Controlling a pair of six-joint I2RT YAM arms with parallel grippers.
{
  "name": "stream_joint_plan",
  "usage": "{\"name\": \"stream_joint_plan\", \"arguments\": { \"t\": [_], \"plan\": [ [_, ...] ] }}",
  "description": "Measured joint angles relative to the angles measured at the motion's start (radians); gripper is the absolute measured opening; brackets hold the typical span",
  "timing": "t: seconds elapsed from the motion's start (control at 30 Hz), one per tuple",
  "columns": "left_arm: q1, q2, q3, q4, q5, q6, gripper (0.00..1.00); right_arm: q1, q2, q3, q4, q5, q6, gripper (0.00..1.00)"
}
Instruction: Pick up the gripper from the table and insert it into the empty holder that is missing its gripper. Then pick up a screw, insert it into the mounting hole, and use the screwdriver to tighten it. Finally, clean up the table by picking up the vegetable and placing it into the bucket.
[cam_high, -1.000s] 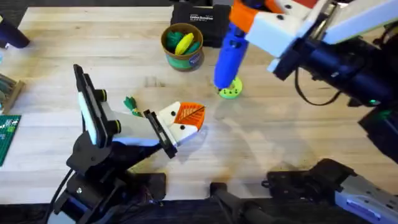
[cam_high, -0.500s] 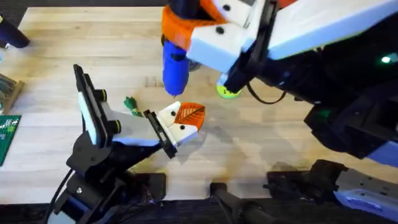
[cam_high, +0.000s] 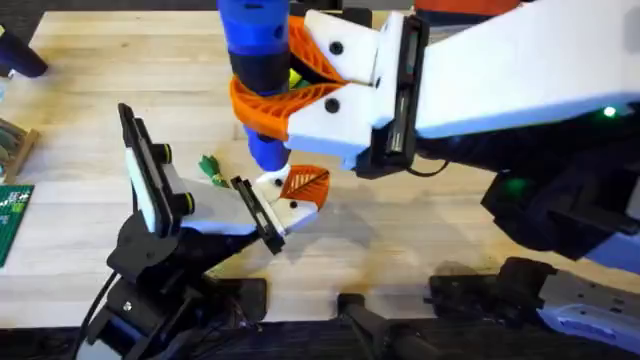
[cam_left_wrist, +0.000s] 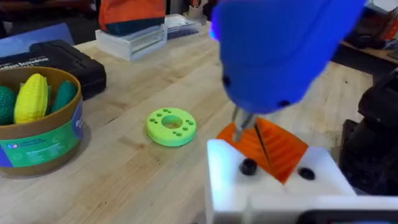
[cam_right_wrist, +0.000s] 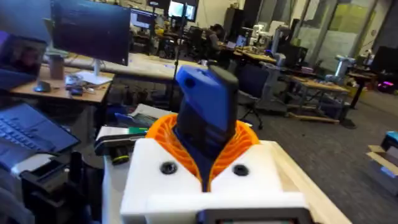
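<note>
Screwdriver (cam_high: 258, 70) upright, blue plastic barrel, thin metal bit (cam_left_wrist: 255, 134) pointing down at white holder block (cam_left_wrist: 273, 186) beside ridged orange tip (cam_left_wrist: 280, 149). Right gripper (cam_high: 300, 95) clamped on barrel with orange ribbed pads (cam_right_wrist: 161, 140). Left gripper (cam_high: 285, 200): finger spread unclear. Dark-green vegetable (cam_high: 210, 167) on wooden table (cam_high: 80, 100).

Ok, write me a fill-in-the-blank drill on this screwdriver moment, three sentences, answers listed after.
1. The right tool is shut on the blue ____.
2. Its thin metal bit points down at the white holder, right beside that block's ____ ribbed tip.
3. In the left wrist view, the yellow toy corn sits inside the ____.

Missing words: screwdriver; orange; bucket
</note>
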Motion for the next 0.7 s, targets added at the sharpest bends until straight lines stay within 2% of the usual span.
{"name": "stream_joint_plan", "arguments": {
  "t": [0.7],
  "plan": [
    [0.0, 0.0, 0.0, 0.0, 0.0, 0.0, 0.014, 0.002, 0.0, 0.0, -0.036, -0.003, 0.061, 0.031]
  ]
}}
